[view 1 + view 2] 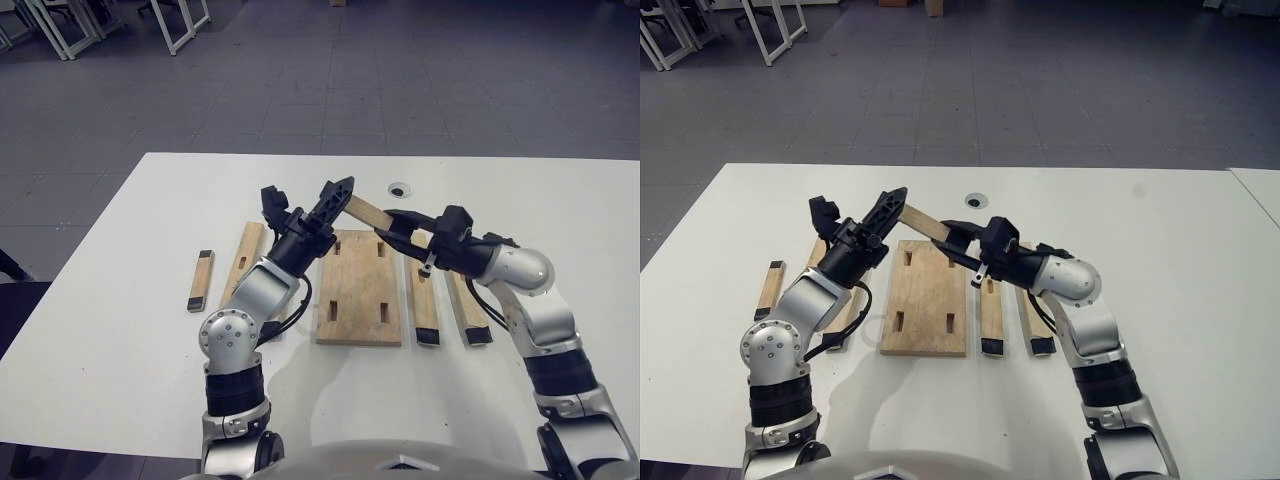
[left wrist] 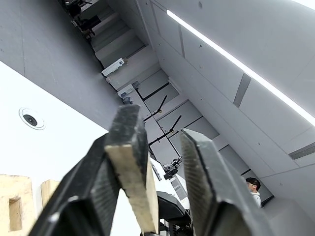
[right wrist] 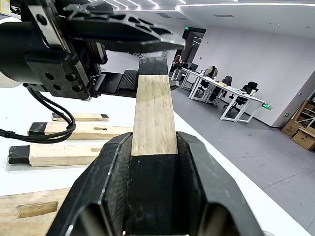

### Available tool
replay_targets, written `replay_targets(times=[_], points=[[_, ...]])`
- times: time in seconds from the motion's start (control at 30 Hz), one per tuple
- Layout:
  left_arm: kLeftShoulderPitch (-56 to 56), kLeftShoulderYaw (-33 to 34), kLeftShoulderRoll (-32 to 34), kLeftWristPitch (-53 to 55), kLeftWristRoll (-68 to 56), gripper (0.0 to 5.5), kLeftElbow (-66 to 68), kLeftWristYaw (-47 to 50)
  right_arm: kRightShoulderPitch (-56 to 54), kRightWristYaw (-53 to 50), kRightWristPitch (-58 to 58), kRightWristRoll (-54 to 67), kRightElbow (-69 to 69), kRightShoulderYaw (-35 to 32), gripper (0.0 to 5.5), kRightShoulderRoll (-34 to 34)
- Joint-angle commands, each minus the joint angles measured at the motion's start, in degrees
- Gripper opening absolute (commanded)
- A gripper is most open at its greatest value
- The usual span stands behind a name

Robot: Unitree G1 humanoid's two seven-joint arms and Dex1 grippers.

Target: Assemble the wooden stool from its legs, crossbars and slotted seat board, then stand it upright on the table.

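one seat board (image 1: 360,300), two legs (image 1: 426,305) rightward, one crossbar (image 1: 366,212) pinched by right gripper (image 1: 392,225), left gripper (image 1: 338,195) spread

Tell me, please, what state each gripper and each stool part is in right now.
Left gripper: open around the bar's black-capped end.
Right gripper: shut on the wooden bar.
Wooden bar: held off the table, tilted.
Seat board: flat on the table, slots empty.
Right-side legs: lying flat, unassembled.
Left-side pieces: lying flat, unassembled.
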Motion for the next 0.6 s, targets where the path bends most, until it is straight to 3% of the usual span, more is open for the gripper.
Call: replay_targets(times=[0.03, 0.2, 0.57, 0.6], points=[[-0.4, 0.5, -0.5, -0.4, -1.8, 1.21, 1.2, 0.7, 0.2, -0.1, 0.0, -0.7, -1.0, 0.3, 1.28, -0.6], [0.0, 0.5, -0.3, 0.1, -2.3, 0.48, 1.7, 1.6, -1.4, 0.2, -0.2, -0.7, 0.4, 0.3, 1.28, -0.3], [-1.0, 2.6, 0.6, -0.3, -4.6, 0.44, 4.4, 5.5, 0.0, -0.6, -8.8, -6.6, 2.6, 3.1, 1.28, -0.5], [-1.0, 2.7, 0.7, -0.3, -4.8, 0.44, 4.5, 5.5, 0.0, -0.7, -9.4, -6.8, 2.9, 3.2, 1.65, -0.5]])
